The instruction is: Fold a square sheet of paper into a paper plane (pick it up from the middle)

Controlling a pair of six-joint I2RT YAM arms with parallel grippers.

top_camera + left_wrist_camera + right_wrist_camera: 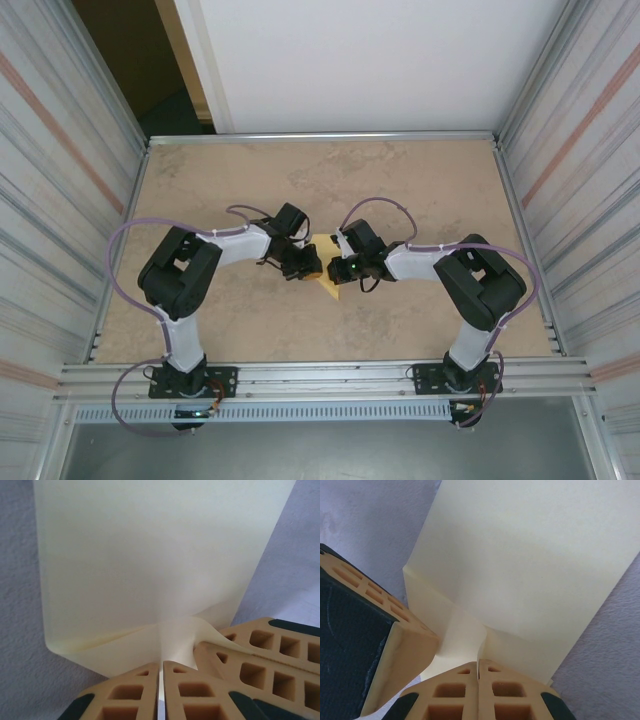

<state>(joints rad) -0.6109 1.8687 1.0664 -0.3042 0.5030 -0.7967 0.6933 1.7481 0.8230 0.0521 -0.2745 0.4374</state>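
The square sheet of paper [329, 283] is pale yellow and lies creased at the middle of the table, with a pointed corner toward the near edge. My left gripper [312, 265] comes in from the left and is shut on a raised fold of it. In the left wrist view the paper [150, 565] spreads ahead of the closed left gripper [161, 666], and the right gripper's fingers [260, 655] press in beside it. My right gripper [340, 270] is shut on the same ridge. Its wrist view has the paper [530, 565] pinched in the right gripper [478, 664], beside a left finger [395, 645].
The beige table [420, 190] is bordered by metal rails, with corrugated walls on both sides and a white panel at the back. The arm bases stand at the near edge. Purple cables loop from both arms.
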